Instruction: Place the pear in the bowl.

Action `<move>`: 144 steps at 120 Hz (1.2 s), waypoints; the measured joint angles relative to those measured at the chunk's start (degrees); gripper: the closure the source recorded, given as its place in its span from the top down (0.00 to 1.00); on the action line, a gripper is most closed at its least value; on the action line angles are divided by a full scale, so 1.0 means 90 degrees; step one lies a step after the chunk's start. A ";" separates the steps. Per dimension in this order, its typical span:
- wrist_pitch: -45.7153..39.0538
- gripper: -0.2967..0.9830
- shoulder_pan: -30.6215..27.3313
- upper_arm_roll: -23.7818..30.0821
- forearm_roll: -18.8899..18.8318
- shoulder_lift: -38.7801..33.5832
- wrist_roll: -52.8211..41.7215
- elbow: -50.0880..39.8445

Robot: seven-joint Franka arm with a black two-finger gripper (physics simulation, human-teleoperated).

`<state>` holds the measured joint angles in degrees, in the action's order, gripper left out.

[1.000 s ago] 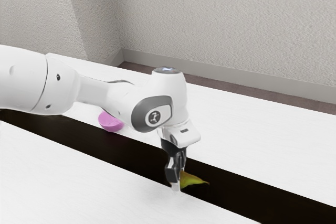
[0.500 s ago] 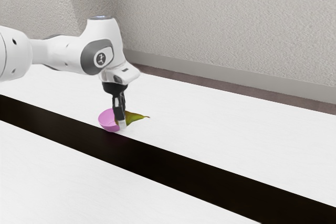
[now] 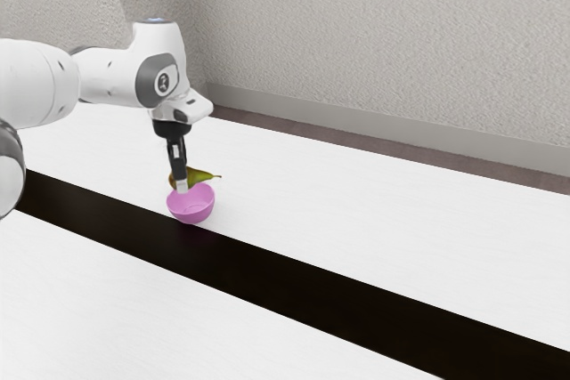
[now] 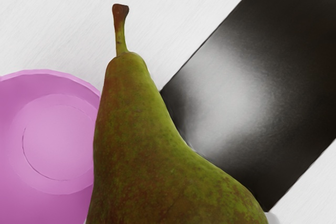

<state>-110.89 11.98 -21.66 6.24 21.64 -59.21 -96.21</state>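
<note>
The jaws were clenched around the pear (image 4: 142,156), one black finger with a pale tip (image 3: 182,186) showing on the side toward the exterior camera. The pear lay on its side in their grasp, above the desk (image 3: 374,211), its stem (image 4: 121,30) pointing away from the jaws toward the exterior view's right. The pink bowl (image 3: 198,213) stood upright on the desk, lower than the jaws and just beside them, its hollow facing up. From the hand, the pear's flank covered part of the bowl's rim. The pear was outside the bowl, at the jaws. A black strip (image 3: 267,273) ran along the desk, below the jaws and nearer the exterior camera. The white arm (image 3: 107,77) reached the jaws from the exterior view's left.
</note>
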 joint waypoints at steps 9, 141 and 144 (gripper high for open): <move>0.0045 0.35 -0.0098 0.0001 0.0043 0.0150 -0.0065 0.0167; 0.0147 0.35 -0.0381 -0.0438 0.0681 0.1043 -0.0773 0.0745; 0.0140 0.35 -0.0386 -0.0454 0.0697 0.1049 -0.0785 0.0748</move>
<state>-109.64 8.51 -25.75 12.51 31.08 -66.28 -89.48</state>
